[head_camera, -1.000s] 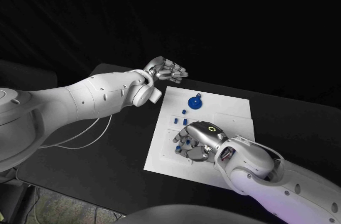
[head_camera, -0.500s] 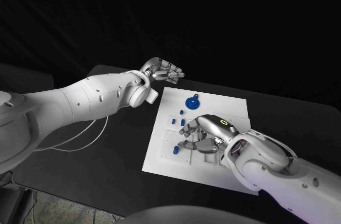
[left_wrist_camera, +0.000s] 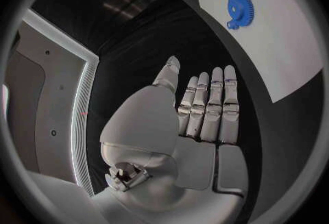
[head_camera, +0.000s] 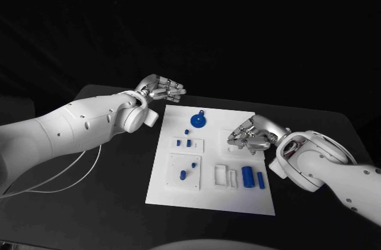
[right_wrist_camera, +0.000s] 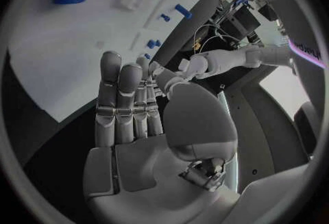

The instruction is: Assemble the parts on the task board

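Several small blue parts sit on the white task board, which lies in the middle of the black table. A blue gear with a short handle lies near the far edge of the board; in the left wrist view the same gear shows its teeth. Two blue cylinders lie side by side on the board's right part, just beside a white rectangular frame. Small blue pegs stand in a square recess on the left part, and other pegs are on the small rectangular plate farther from the robot. The right hand is over the right edge of the board, fingers extended close together, and it holds nothing. The left hand is beyond the board's far left corner, above the table, fingers straight and empty. No writing can be read on the board.
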Available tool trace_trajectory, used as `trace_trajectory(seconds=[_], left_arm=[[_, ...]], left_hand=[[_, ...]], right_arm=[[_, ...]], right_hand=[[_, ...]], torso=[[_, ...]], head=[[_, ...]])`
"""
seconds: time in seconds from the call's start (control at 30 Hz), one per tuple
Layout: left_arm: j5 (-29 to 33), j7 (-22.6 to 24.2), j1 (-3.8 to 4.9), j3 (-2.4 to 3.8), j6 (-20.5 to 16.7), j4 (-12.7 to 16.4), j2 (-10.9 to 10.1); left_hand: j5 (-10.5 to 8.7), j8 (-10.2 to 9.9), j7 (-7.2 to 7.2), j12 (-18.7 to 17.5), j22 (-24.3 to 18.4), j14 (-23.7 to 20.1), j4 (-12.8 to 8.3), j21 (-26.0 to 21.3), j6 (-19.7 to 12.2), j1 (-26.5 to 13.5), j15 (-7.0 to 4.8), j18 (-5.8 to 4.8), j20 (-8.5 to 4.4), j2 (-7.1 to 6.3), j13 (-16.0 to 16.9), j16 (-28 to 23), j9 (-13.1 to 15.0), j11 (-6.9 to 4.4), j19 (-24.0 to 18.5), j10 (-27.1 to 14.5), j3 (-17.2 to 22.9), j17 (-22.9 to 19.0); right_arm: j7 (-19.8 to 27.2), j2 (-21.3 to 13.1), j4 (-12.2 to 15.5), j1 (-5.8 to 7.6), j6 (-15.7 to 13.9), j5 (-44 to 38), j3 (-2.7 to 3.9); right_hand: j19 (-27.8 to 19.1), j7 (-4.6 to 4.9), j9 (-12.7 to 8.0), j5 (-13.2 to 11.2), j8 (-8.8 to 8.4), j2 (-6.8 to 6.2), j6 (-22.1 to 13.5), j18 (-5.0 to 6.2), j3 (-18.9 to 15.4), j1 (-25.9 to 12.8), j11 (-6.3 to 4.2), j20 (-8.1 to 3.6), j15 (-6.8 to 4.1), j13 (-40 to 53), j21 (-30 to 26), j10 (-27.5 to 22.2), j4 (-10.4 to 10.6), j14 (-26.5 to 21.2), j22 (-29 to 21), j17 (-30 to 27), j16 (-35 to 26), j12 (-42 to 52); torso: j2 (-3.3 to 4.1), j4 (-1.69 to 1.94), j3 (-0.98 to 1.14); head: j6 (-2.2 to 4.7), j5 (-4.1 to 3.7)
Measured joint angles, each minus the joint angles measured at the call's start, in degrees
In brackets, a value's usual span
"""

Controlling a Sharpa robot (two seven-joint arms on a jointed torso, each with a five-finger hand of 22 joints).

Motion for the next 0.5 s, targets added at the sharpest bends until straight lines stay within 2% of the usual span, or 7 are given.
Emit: trace_trajectory(seconds=[0.1,0.2,0.3,0.33,0.37,0.43,0.5], left_arm=[[1.0,0.0,0.00,0.00,0.0,0.6,-0.8],[2.1,0.0,-0.03,0.00,0.0,1.1,-1.7],[3.2,0.0,-0.08,0.00,0.0,1.6,-2.4],[3.5,0.0,-0.08,0.00,0.0,1.7,-2.7],[4.0,0.1,-0.08,0.00,0.0,2.0,-3.0],[4.4,0.2,-0.09,0.00,0.0,2.1,-3.2],[5.1,0.4,-0.11,0.00,0.0,2.2,-3.5]], left_hand=[[0.00,0.0,0.00,0.0,0.0,0.0,0.1,0.0,0.0,-0.3,0.00,0.00,0.00,0.26,0.0,0.0,0.0,0.01,0.0,-0.4,0.1,0.0],[0.00,0.0,0.00,0.0,0.0,0.0,0.1,0.0,0.0,-0.3,0.00,-0.01,0.00,0.26,0.0,0.0,0.0,0.01,0.0,-0.4,0.1,0.0],[0.68,0.0,-0.33,0.0,0.0,0.7,0.0,0.0,-0.3,-0.3,-0.10,0.00,-0.41,0.26,0.0,0.0,0.0,0.01,0.4,-0.4,0.2,0.0],[1.02,0.0,-0.58,0.0,0.1,0.9,-0.1,0.0,-0.6,-0.2,-0.30,0.00,-0.41,0.29,0.0,0.0,0.0,-0.19,0.4,-0.5,0.4,0.0],[1.07,0.0,-0.97,0.0,0.1,0.9,-0.1,0.0,-0.9,-0.1,-0.30,0.00,-0.41,0.43,0.0,0.0,0.0,-0.46,0.4,-0.3,0.4,0.0],[1.07,0.0,-1.35,0.0,0.1,0.9,-0.3,0.0,-1.3,-0.1,-0.30,-0.01,-0.41,0.42,0.0,0.0,0.0,-0.84,0.4,0.0,0.5,0.0],[1.07,0.0,-1.45,0.0,0.1,1.1,-0.3,0.0,-1.4,-0.1,-0.51,-0.01,-0.41,0.42,0.0,0.0,0.0,-1.04,0.4,0.2,0.5,0.0]], right_arm=[[-0.8,-1.3,-2.2,0.78,2.6,3.2,0.14],[-2.0,-2.2,-3.4,1.68,6.2,5.6,0.24],[-3.2,-3.2,-3.5,2.15,9.5,7.2,0.24],[-3.6,-3.6,-3.4,2.24,10.3,7.5,0.24],[-4.2,-4.1,-3.3,2.34,11.3,8.0,0.24],[-5.0,-4.6,-3.0,2.41,12.1,8.5,0.24],[-6.5,-5.5,-2.5,2.49,13.0,9.1,0.24]], right_hand=[[0.0,-0.13,5.1,2.8,0.00,0.29,-1.2,0.00,-5.5,-1.0,-0.39,-0.38,-0.11,14.5,3.8,-4.2,1.6,-0.3,2.8,4.6,3.1,11.0],[0.0,-0.52,10.0,6.2,0.00,0.23,-1.6,0.00,-8.6,-1.7,-0.64,-0.39,-0.12,26.0,7.8,-3.8,3.6,-0.3,5.5,11.4,8.5,20.6],[0.0,-1.69,18.9,16.2,1.00,0.21,-1.8,-0.50,-9.0,-2.1,-1.14,-0.95,-0.85,34.5,11.3,-2.1,4.0,0.0,7.9,16.0,11.5,27.4],[0.0,-1.86,23.3,17.6,1.18,0.34,-2.6,-0.89,-8.0,-2.8,-1.37,-0.99,-0.99,36.9,12.2,-1.9,3.5,0.0,8.7,17.2,12.1,29.0],[0.0,-1.94,26.2,17.8,1.18,0.16,-3.1,-0.89,-7.1,-3.5,-1.46,-0.99,-0.99,38.4,12.7,-1.6,3.5,0.0,9.3,17.9,12.4,30.0],[0.0,-1.98,29.8,17.5,0.72,-0.09,-3.3,-0.89,-6.2,-4.2,-1.34,-0.99,-0.99,40.1,13.3,-1.3,3.7,0.0,9.9,18.8,12.5,30.6],[0.0,-1.98,32.2,15.9,-0.05,-0.54,-3.3,-0.89,-5.9,-4.6,-1.22,-0.99,-0.99,41.1,13.6,-1.1,3.8,0.0,10.5,19.5,12.5,30.6]], torso=[[-0.02,-0.19,0.09],[0.01,-0.35,0.25],[0.02,-0.43,0.38],[0.04,-0.45,0.42],[0.05,-0.46,0.42],[0.06,-0.46,0.38],[0.06,-0.43,0.35]], head=[[0.37,-1.22],[0.60,-2.05],[0.65,-2.54],[0.63,-2.76],[0.54,-2.92],[0.33,-3.20],[-0.03,-3.76]])
